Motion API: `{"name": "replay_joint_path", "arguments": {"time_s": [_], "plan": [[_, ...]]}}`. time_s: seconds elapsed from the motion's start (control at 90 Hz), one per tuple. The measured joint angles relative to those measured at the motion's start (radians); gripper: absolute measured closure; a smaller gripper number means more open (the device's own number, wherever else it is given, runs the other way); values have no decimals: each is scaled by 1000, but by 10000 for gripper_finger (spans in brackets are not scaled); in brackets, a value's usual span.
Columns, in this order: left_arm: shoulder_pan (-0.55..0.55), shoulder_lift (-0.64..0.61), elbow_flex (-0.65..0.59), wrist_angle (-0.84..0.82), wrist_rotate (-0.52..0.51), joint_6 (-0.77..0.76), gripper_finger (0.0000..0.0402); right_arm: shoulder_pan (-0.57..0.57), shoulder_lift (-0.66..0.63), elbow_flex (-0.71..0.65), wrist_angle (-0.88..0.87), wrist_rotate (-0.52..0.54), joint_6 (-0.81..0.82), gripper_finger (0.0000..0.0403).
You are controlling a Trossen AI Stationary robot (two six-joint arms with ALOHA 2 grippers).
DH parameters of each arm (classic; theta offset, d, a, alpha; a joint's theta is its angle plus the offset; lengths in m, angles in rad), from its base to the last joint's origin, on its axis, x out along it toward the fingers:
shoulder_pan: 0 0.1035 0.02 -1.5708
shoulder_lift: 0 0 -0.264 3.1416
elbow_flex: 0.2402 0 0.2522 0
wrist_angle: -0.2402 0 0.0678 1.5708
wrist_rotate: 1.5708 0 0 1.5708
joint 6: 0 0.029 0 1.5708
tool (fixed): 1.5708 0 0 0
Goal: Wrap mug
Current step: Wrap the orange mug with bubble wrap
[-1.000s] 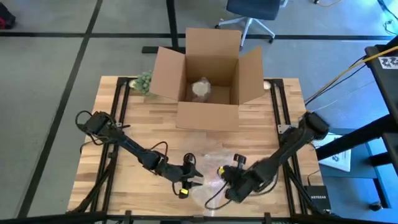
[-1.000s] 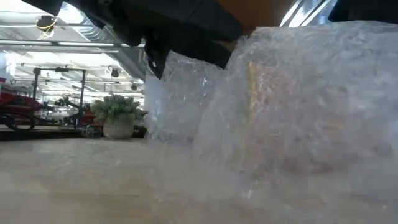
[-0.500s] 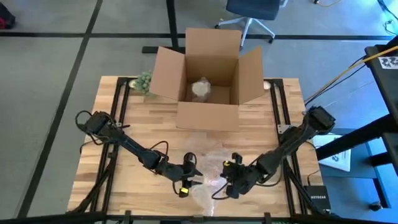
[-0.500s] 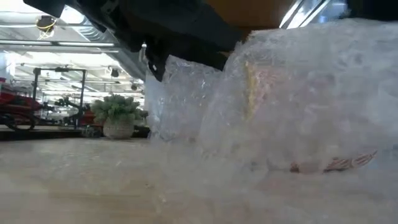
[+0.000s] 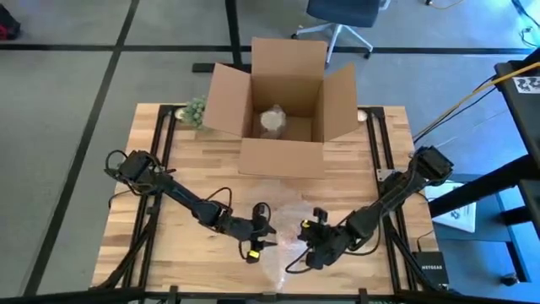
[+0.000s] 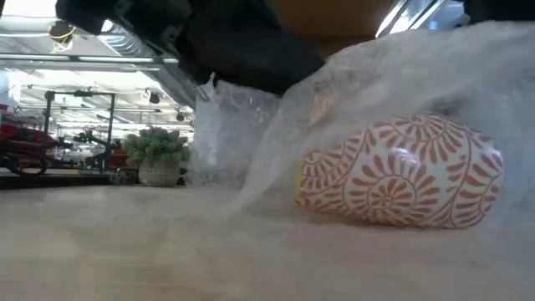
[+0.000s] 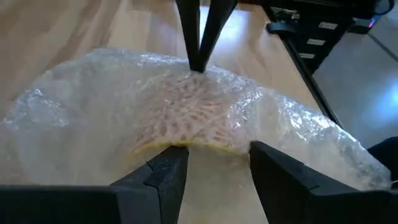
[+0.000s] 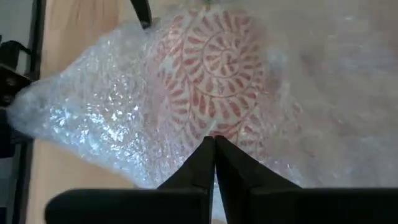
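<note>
The white ceramic mug with an orange swirl pattern point(image 6: 399, 171) lies on its side on the light wooden counter point(image 5: 202, 177), near the front edge, under a sheet of clear bubble wrap point(image 8: 99, 112). The wrap covers it only loosely, and in the low view the pattern shows clearly. The left gripper point(image 5: 261, 230) is just beside the mug, with its jaws spread apart in front of the wrapped mug's rim. The right gripper point(image 5: 309, 239) is on the other side of the mug, and its jaws are pressed together on the bubble wrap. Behind them stands an open brown cardboard box point(image 5: 285, 105), and a small green plant in a pot point(image 5: 195, 111) is beside it.
</note>
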Motion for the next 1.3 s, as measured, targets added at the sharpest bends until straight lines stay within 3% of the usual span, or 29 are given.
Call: {"name": "replay_joint_path", "arguments": {"time_s": [0.189, 0.389, 0.489, 0.722, 0.967, 1.3], "plan": [[32, -6, 58, 1, 45, 43, 247, -10, 67, -20, -47, -13, 2, 403], [54, -4, 73, -58, 120, 30, 247, -3, 125, -11, 14, -5, 29, 403], [55, -4, 73, -97, 119, 11, 247, -5, 114, -3, 6, 14, 30, 403], [54, -11, 73, -110, 114, 2, 247, -1, -16, 121, -187, -100, 24, 403], [54, -18, 72, -114, 111, -20, 247, -57, -67, 271, -334, 73, -80, 403], [34, -66, 71, -143, 113, -79, 247, -197, 57, 279, -306, -130, -128, 403]]}}
